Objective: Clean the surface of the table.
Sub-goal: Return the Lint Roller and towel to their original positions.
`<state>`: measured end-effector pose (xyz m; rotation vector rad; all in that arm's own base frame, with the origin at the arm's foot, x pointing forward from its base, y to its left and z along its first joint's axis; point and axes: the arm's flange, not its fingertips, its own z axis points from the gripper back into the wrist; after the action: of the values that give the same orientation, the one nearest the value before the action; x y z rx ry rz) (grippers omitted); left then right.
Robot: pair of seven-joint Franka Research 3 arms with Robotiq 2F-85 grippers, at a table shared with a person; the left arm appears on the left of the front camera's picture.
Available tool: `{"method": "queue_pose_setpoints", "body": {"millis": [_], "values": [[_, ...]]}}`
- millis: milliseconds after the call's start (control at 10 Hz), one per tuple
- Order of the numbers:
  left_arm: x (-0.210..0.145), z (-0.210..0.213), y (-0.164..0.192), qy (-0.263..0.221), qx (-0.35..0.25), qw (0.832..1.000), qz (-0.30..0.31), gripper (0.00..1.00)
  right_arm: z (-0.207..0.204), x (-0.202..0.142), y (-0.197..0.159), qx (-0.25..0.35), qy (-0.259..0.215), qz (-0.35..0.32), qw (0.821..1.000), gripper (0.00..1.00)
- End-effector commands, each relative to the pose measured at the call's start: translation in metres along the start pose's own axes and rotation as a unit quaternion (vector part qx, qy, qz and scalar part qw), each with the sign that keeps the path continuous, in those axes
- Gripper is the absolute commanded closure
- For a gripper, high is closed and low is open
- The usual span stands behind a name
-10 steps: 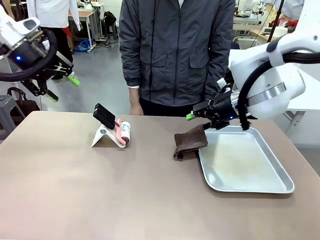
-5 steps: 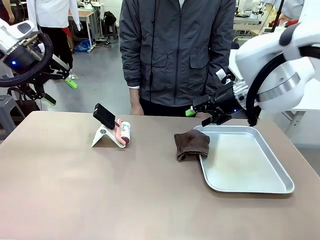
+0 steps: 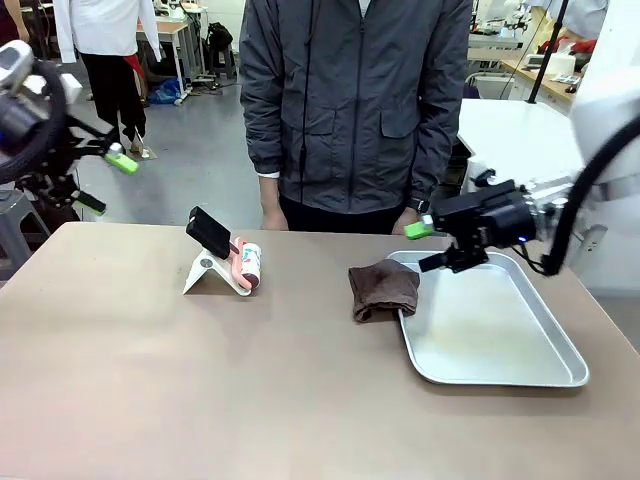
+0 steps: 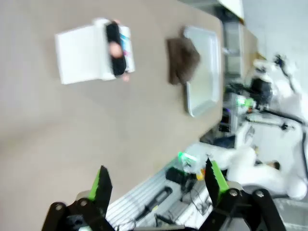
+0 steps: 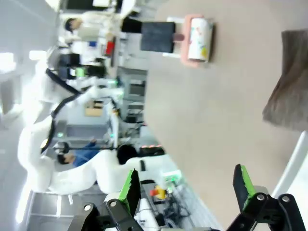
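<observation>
Right gripper (image 3: 428, 247) moved right, away from cloth (image 3: 383, 288), now over tray (image 3: 500, 340) edge, fingers apart, empty. Left gripper (image 3: 105, 180) shifted slightly, fingers apart. Cloth lies flatter on table (image 3: 150, 370).

Matte taupe-brown counter (image 3: 150, 380). Dark brown cloth (image 3: 383, 287) beside silver tray (image 3: 545, 375). White stand (image 3: 205, 272), black-handled roller (image 3: 248, 265) with pink frame left of cloth. Green-padded black fingers (image 3: 420, 229).
</observation>
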<state>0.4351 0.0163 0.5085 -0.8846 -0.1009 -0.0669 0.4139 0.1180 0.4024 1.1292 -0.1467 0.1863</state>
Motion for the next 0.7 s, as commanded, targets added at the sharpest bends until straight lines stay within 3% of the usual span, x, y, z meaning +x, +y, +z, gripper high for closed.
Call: {"method": "queue_pose_setpoints", "body": {"millis": [0,200,400,600], "values": [[-0.05,0.017,0.034,0.022,-0.107,0.992,-0.063,0.0,0.037,-0.037,-0.01,0.073,-0.068,-0.014,0.995,0.0],[-0.077,0.027,0.078,0.022,-0.197,0.978,-0.065,0.0,0.077,-0.062,-0.035,0.132,-0.133,-0.048,0.981,0.0],[-0.079,0.028,0.102,0.017,-0.241,0.969,-0.048,0.0,0.096,-0.072,-0.052,0.167,-0.127,-0.04,0.977,0.0],[-0.076,0.032,0.111,-0.053,-0.274,0.96,0.004,0.0,0.086,-0.07,-0.056,0.136,-0.165,-0.047,0.976,0.0]]}}
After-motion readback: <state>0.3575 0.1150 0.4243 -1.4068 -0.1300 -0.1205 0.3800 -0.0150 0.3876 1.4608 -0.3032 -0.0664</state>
